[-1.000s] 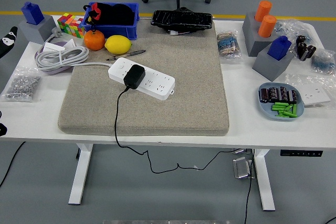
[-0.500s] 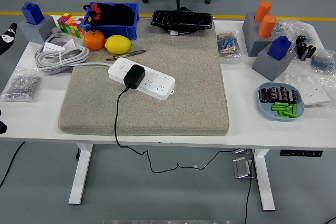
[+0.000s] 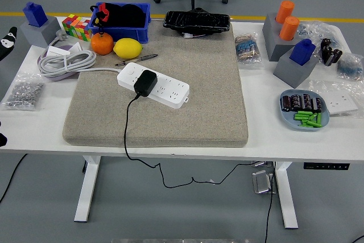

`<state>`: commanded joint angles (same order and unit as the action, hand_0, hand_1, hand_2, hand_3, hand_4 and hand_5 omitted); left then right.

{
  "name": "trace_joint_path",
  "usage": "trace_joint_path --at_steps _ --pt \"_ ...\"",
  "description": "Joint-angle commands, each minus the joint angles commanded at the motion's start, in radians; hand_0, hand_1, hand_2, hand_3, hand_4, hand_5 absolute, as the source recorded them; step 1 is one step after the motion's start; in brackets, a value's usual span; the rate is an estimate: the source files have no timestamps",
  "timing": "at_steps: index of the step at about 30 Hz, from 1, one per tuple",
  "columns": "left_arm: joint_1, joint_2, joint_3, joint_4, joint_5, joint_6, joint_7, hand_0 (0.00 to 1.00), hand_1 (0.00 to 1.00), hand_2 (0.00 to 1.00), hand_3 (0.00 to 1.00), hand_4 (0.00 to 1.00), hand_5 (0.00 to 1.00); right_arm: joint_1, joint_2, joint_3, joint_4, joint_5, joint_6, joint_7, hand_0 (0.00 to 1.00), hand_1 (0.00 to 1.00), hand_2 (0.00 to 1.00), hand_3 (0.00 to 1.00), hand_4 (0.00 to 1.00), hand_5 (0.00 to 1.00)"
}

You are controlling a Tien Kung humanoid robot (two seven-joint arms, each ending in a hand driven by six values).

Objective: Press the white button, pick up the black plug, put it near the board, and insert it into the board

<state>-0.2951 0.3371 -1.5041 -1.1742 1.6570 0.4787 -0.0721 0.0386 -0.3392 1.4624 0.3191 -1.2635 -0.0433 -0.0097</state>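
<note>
The black plug sits seated in the white power strip on the beige mat (its cord trails off the near edge). The left hand barely shows at the left edge; its grip cannot be told.

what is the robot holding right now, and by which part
Nothing is held. The black plug sits in the white power strip on the mat, with no hand near it.

Only a small bit of the left arm shows at the far left edge, black with white on it. The left hand cannot be made out. The right arm is out of sight.
</note>
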Motion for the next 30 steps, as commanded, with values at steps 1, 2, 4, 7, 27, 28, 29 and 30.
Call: trace_joint_path --at_steps 1,2,4,7,27,28,29,30 --pt "0.001 -0.001 -0.001 -0.001 0.000 -0.001 0.002 0.882 0.818 0.786 0.794 0.780 0.278 0.000 0.000 -0.002 0.000 0.001 0.000 0.000 0.746 0.615 0.583 0.592 0.654 0.352" --pt "0.001 -0.001 -0.002 -0.002 -0.001 -0.002 0.003 0.882 0.818 0.784 0.794 0.778 0.278 0.000 -0.001 -0.003 0.000 0.002 0.000 0.000 0.746 0.616 0.584 0.592 0.654 0.354" --pt "0.003 -0.001 -0.004 -0.003 -0.002 -0.004 0.003 0.882 0.818 0.784 0.794 0.778 0.278 0.000 -0.002 -0.004 -0.001 0.001 0.001 -0.001 0.746 0.616 0.584 0.592 0.654 0.354" --pt "0.004 -0.003 -0.008 -0.007 -0.003 -0.005 0.002 0.882 0.818 0.784 0.794 0.778 0.278 0.000 -0.004 -0.003 -0.001 0.000 0.000 -0.001 0.746 0.616 0.584 0.592 0.654 0.354" --pt "0.007 -0.008 0.006 -0.024 0.002 -0.006 0.012 0.882 0.819 0.781 0.791 0.776 0.284 0.000 -0.002 -0.002 -0.002 -0.003 0.007 -0.009 0.747 0.618 0.586 0.593 0.658 0.360" --pt "0.007 -0.008 0.005 -0.024 0.002 -0.006 0.013 0.882 0.819 0.781 0.791 0.776 0.284 0.000 -0.002 -0.002 -0.003 -0.004 0.007 -0.010 0.747 0.618 0.586 0.593 0.658 0.360" --pt "0.008 -0.008 0.004 -0.025 0.002 -0.006 0.012 0.882 0.819 0.781 0.791 0.776 0.284 0.000 -0.002 -0.002 -0.003 -0.004 0.008 -0.011 0.747 0.618 0.586 0.593 0.658 0.360" --pt "0.009 -0.009 0.003 -0.025 0.002 -0.006 0.012 0.882 0.819 0.781 0.791 0.776 0.284 0.001 -0.002 -0.002 -0.003 -0.005 0.009 -0.013 0.747 0.618 0.586 0.593 0.658 0.360"
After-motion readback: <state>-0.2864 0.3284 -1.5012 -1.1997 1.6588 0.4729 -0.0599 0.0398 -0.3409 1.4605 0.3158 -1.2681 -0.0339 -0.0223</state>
